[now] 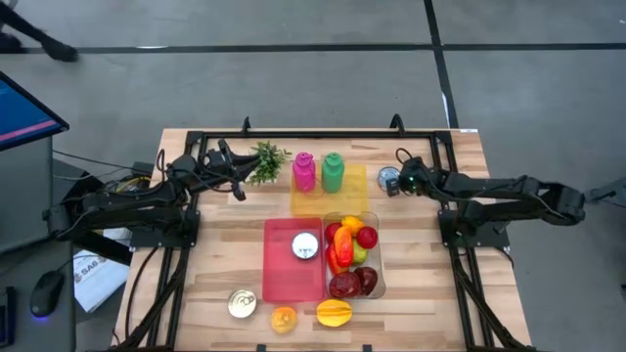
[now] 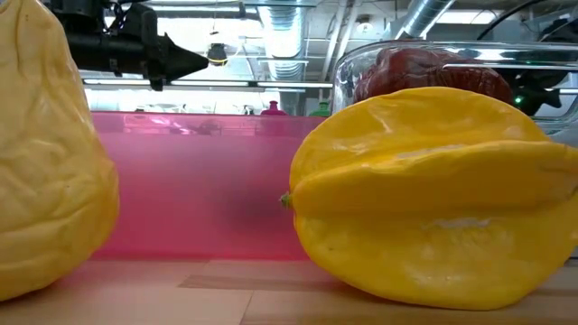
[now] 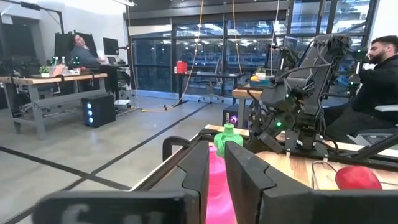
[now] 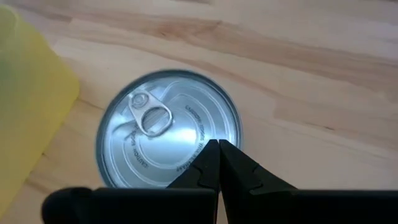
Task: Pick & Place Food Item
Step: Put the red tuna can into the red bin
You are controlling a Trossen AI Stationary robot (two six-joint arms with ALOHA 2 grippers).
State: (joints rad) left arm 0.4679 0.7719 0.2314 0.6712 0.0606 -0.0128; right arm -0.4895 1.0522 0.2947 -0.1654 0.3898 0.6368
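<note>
A silver ring-pull can (image 4: 168,127) stands on the wooden table near its far right (image 1: 389,179), beside the yellow tray (image 1: 328,196). My right gripper (image 4: 218,144) is shut and slants down over the can's lid (image 1: 399,182). My left gripper (image 1: 238,191) hovers at the far left, roughly level, with a narrow gap between its fingers (image 3: 216,155) and nothing in it. It points toward the pink bottle (image 1: 304,172) and the green bottle (image 1: 334,172). My right gripper's shut fingertips (image 4: 211,152) stand over the can's lid near its rim (image 4: 205,140), coming slanting from above. I cannot tell whether they touch the lid. The can stands upright on the table.
A pink tray (image 1: 289,279) holds a second can (image 1: 306,246). A clear container (image 1: 380,284) is filled with fruit. Near the front edge lie a third can (image 1: 242,303), an orange fruit (image 1: 284,319) and a yellow star fruit (image 2: 433,199). A small plant (image 1: 266,161) stands at the far edge.
</note>
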